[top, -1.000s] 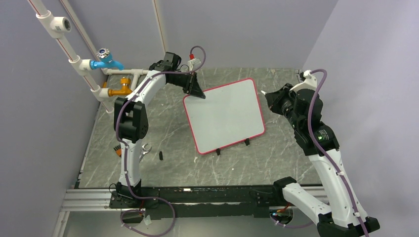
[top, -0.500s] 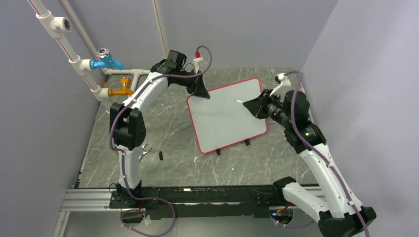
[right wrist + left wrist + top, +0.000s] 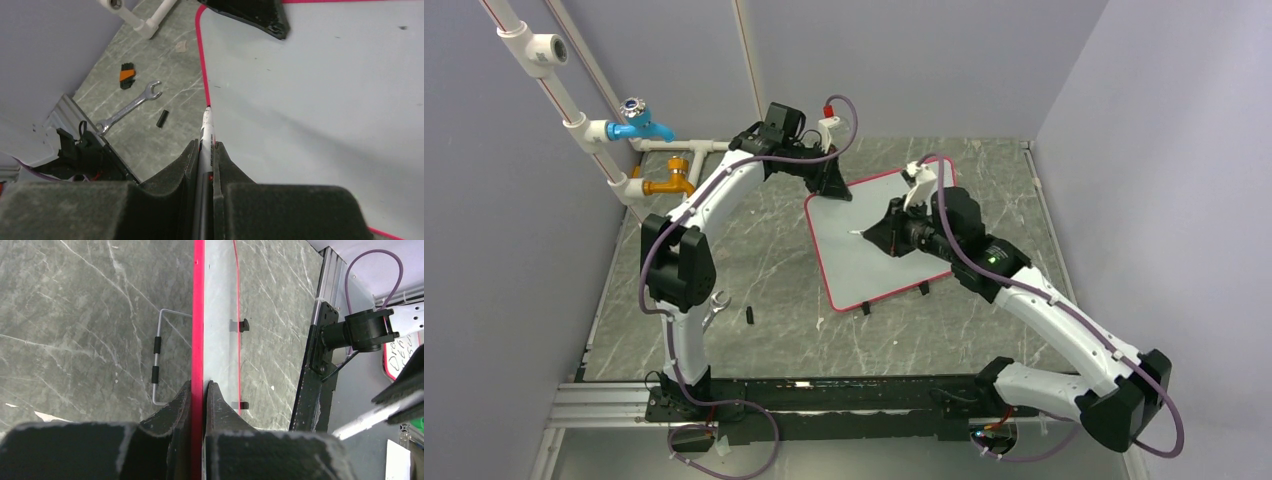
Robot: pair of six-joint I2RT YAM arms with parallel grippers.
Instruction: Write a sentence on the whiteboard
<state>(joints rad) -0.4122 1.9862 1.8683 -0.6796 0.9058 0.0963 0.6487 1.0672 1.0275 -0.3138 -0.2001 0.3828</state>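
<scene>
Two arms are seen in the top external view to meet at the whiteboard [image 3: 864, 270], which is propped at a tilt on the marbled tabletop [image 3: 764, 270]. Its upper left corner is clamped by the left gripper [image 3: 836, 190]. The right gripper [image 3: 879, 233] is poised over its face, with a white marker [image 3: 860, 234] pinched in it. A wrench [image 3: 717, 305] is seen on the tabletop, left of the whiteboard's lower edge.

In the left wrist view, the left gripper [image 3: 199, 387] is shown closed onto the whiteboard [image 3: 198, 315] at its red rim, one finger on each side.

In the right wrist view, the right gripper [image 3: 206, 150] is shown closed tightly around the marker [image 3: 206, 125]. The marker's tip is pointed at the left rim of the whiteboard [image 3: 325, 100]; whether it touches cannot be told.
</scene>
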